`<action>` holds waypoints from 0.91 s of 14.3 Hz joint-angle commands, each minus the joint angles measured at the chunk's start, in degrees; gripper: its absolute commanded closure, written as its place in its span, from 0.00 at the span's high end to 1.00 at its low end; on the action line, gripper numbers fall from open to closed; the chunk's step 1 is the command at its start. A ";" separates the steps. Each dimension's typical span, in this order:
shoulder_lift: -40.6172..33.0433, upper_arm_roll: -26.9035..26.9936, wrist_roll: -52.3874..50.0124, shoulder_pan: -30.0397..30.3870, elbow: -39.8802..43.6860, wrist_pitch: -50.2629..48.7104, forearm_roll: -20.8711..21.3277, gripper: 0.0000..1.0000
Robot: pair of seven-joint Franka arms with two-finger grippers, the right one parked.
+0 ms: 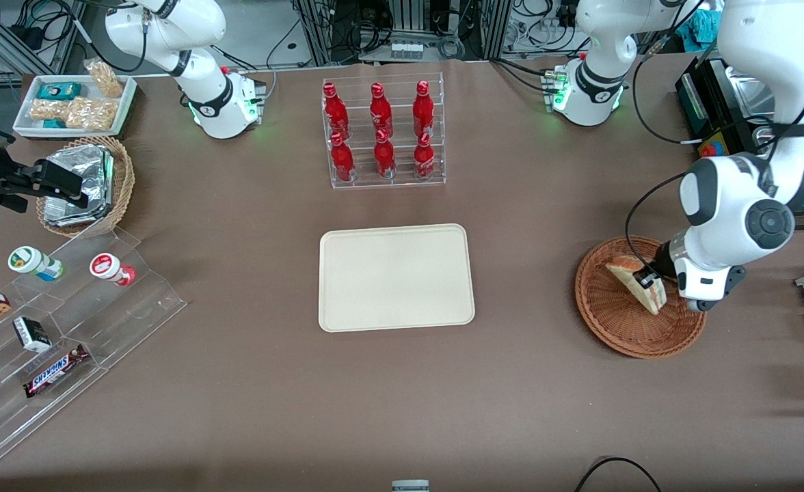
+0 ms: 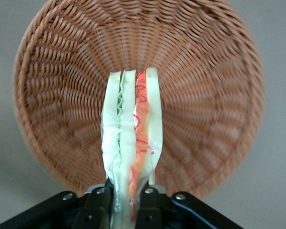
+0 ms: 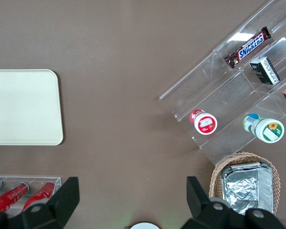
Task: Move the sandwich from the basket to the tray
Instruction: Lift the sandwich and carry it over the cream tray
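The sandwich is a white bread wedge with green, orange and red layers, held on edge over the reddish-brown wicker basket toward the working arm's end of the table. My left gripper is shut on the sandwich's end. In the left wrist view the two black fingers clamp the sandwich from both sides, with the basket under it. I cannot tell whether the sandwich touches the basket floor. The cream-beige tray lies bare at the table's middle and also shows in the right wrist view.
A clear rack of red bottles stands farther from the front camera than the tray. Toward the parked arm's end are a tan basket of foil packets, a white snack tray and a clear stepped shelf with snacks.
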 commanded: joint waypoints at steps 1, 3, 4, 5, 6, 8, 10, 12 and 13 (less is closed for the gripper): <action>1.30 -0.23 4.84 -4.34 9.39 -11.29 2.76 0.03; 2.18 -0.67 17.59 -8.29 10.29 -10.71 4.10 0.04; 2.19 -0.67 17.11 -10.49 10.56 -10.00 4.01 0.04; 2.45 -0.76 16.76 -12.94 10.82 -9.65 4.01 0.03; 3.58 -0.67 16.58 -16.01 11.61 -8.34 3.14 0.01; 5.86 -0.67 14.31 -20.94 13.36 -5.88 -0.54 0.00; 9.20 -0.67 11.24 -25.95 16.17 -3.16 -2.39 0.00; 14.37 -0.67 7.81 -29.91 21.34 -2.00 -3.28 0.00; 17.53 -0.76 5.96 -32.02 25.03 -1.91 -4.41 0.00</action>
